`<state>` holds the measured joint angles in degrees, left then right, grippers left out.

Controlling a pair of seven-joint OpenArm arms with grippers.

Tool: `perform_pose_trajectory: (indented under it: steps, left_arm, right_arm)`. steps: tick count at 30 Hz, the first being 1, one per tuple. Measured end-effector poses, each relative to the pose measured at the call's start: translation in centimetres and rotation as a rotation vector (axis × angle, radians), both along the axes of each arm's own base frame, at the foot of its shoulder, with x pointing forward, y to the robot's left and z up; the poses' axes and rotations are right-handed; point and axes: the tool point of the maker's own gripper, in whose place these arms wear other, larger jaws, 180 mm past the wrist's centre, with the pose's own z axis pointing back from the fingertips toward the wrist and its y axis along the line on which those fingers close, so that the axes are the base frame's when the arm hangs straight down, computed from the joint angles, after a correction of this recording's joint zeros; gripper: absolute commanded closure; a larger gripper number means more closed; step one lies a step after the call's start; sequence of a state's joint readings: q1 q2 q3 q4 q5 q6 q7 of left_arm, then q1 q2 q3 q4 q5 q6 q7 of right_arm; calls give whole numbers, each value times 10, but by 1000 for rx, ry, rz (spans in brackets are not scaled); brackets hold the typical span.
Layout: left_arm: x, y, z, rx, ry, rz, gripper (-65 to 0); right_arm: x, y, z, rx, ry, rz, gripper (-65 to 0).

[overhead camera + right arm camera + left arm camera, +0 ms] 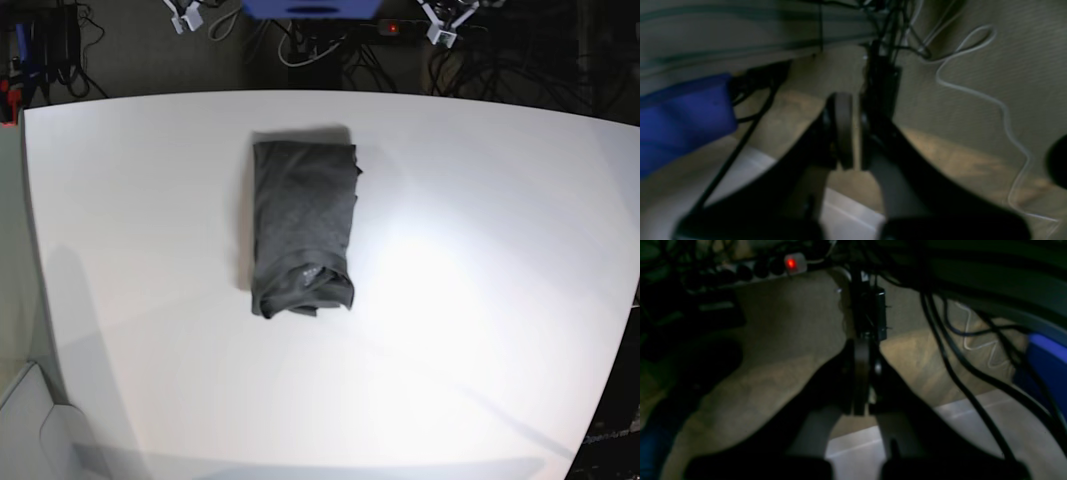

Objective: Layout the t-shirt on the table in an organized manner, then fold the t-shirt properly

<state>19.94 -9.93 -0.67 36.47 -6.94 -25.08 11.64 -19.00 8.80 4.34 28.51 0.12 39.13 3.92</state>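
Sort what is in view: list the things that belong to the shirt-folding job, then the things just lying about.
Job: t-shirt, folded on the table.
Lying about: power strip, blue bin, white cable, all off the table.

One t-shirt [303, 228], folded, lies on one table [480, 300]. Two pincers show, the left pincer [863, 373] and the right pincer [848, 131].

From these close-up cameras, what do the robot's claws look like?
Both look alike: the left claw and right claw are black, each with two broad curved fingers narrowing to flat rounded pads. Black cables run behind them. No markings show, and the views are dim and blurred.
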Motion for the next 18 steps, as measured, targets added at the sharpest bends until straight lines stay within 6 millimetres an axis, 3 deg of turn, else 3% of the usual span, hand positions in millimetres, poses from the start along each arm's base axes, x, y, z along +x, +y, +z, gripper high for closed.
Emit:
perform_pose_trajectory:
  steps: [6,10,15,18]
  left_arm:
    - [15,11,-18,15,-2,88,-4]
    - [23,19,-23,35,9,119,-4]
    - [28,19,-26,38,34,119,-4]
    - [30,19,-27,43,44,124,-4]
  right_arm:
    - [-1,2,-20,-36,50,28,0]
    - [6,-14,-35,-196,59,53,0]
    - [35,-44,-44,-446,-4,18,0]
    - [33,-56,-45,-612,2,23,0]
